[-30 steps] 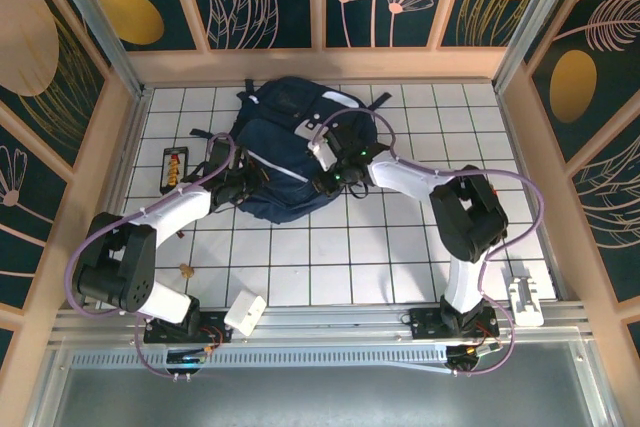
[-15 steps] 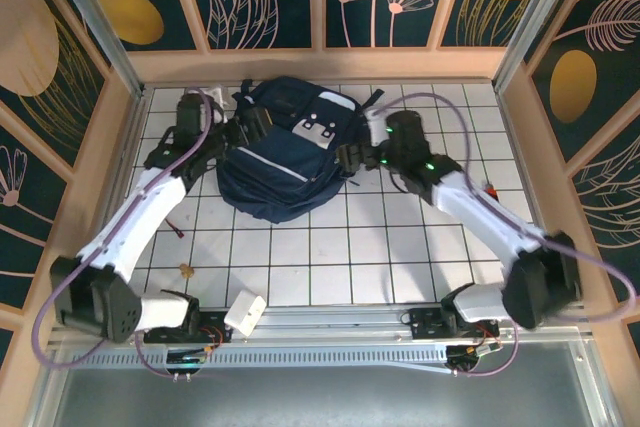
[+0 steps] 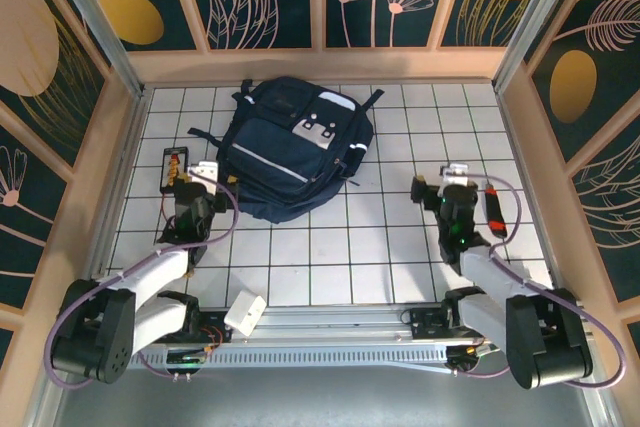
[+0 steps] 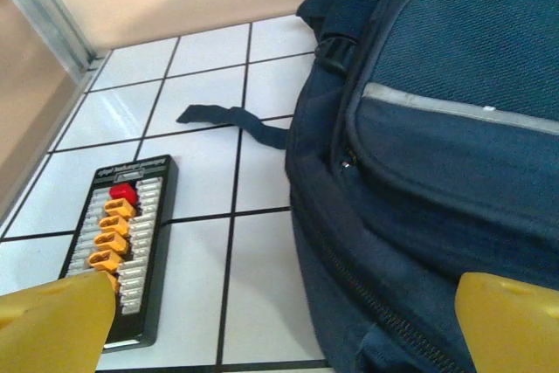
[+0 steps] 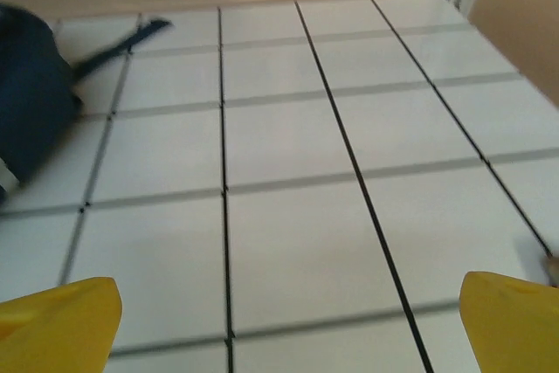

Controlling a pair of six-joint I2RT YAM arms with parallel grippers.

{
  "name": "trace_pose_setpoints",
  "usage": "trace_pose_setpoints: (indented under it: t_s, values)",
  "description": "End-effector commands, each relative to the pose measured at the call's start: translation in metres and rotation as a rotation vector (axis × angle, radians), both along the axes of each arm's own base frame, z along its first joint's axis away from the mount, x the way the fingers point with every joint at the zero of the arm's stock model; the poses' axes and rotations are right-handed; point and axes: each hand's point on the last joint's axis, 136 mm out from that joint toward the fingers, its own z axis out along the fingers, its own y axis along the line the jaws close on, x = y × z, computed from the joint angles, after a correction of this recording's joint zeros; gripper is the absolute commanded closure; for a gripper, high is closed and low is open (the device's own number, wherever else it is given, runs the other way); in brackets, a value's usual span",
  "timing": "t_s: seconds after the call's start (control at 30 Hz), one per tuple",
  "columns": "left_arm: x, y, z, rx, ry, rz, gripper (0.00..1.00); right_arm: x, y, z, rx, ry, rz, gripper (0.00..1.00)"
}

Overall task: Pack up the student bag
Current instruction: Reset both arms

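Table (image 3: 400,247): glossy white square tiles, dark grid lines.
Student bag (image 3: 290,152): bulky navy fabric with mesh panel and pale piping, lying far-centre on the table.
Left gripper (image 4: 281,321), right gripper (image 5: 286,321): yellow fingers standing wide apart, gripping nothing.
Connector strip (image 4: 122,246): flat black rectangle with orange plugs, lying beside the bag.

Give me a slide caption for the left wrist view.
Left fingers open wide, framing the navy student bag and a black connector board on the tiled table.

Bright, even light; blurry right-wrist view
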Motion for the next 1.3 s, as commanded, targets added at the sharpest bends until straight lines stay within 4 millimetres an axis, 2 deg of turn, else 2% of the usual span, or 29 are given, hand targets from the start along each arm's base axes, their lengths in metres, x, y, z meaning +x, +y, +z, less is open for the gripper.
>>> trace_pose_setpoints:
  t_s: [0.0, 0.07, 0.17, 0.27, 0.3, 0.33, 0.4, 0.47, 0.67, 0.73, 0.77, 0.8, 0.83, 0.87, 0.93, 1.27]
  values:
    - [0.007, 0.009, 0.047, -0.02, -0.262, 0.008, 0.01, 0.006, -0.005, 0.045, 0.049, -0.274, -0.013, 0.01]
    - [0.004, 0.012, 0.041, -0.031, -0.279, 0.007, 0.01, 0.011, -0.003, 0.041, 0.037, -0.273, 0.003, 0.01]
    - [0.0, 0.013, 0.038, -0.067, -0.315, -0.008, 0.01, 0.021, -0.004, 0.048, 0.047, -0.326, 0.018, 0.01]
    - [0.007, 0.004, 0.038, -0.06, -0.316, -0.066, 0.01, 0.042, -0.001, 0.046, -0.031, -0.304, 0.059, 0.01]
    - [0.008, 0.001, 0.041, -0.07, -0.335, -0.091, 0.01, 0.048, -0.007, 0.046, -0.029, -0.312, 0.03, 0.01]
    - [0.011, -0.001, 0.041, -0.068, -0.34, -0.099, 0.01, 0.054, -0.017, 0.037, 0.002, -0.274, -0.002, 0.01]
    - [0.017, 0.005, 0.035, -0.079, -0.318, -0.07, 0.01, 0.06, -0.029, 0.028, 0.062, -0.254, -0.008, 0.01]
    - [0.019, 0.01, 0.034, -0.095, -0.318, -0.05, 0.01, 0.056, -0.029, 0.021, 0.077, -0.265, 0.008, 0.01]
    - [0.028, 0.02, 0.03, -0.135, -0.293, -0.025, 0.01, 0.054, -0.029, 0.021, 0.076, -0.278, 0.012, 0.01]
    - [0.025, 0.026, 0.02, -0.157, -0.3, -0.023, 0.01, 0.054, -0.03, 0.021, 0.078, -0.279, 0.004, 0.01]
    - [0.025, 0.028, 0.026, -0.17, -0.353, -0.023, 0.01, 0.054, -0.034, 0.021, 0.083, -0.281, -0.02, 0.01]
    - [0.028, 0.033, 0.02, -0.183, -0.307, 0.0, 0.01, 0.053, -0.038, 0.02, 0.087, -0.279, -0.044, 0.01]
    - [0.037, 0.03, 0.012, -0.173, -0.243, -0.015, 0.01, 0.053, -0.039, 0.021, 0.085, -0.28, -0.047, 0.01]
    - [0.038, 0.031, 0.017, -0.186, -0.28, -0.017, 0.01, 0.053, -0.039, 0.021, 0.085, -0.282, -0.048, 0.01]
    - [0.04, 0.033, 0.012, -0.192, -0.247, -0.008, 0.01, 0.054, -0.039, 0.02, 0.081, -0.278, -0.05, 0.01]
    - [0.039, 0.034, 0.015, -0.193, -0.259, -0.01, 0.01, 0.056, -0.032, 0.019, 0.072, -0.268, -0.017, 0.01]
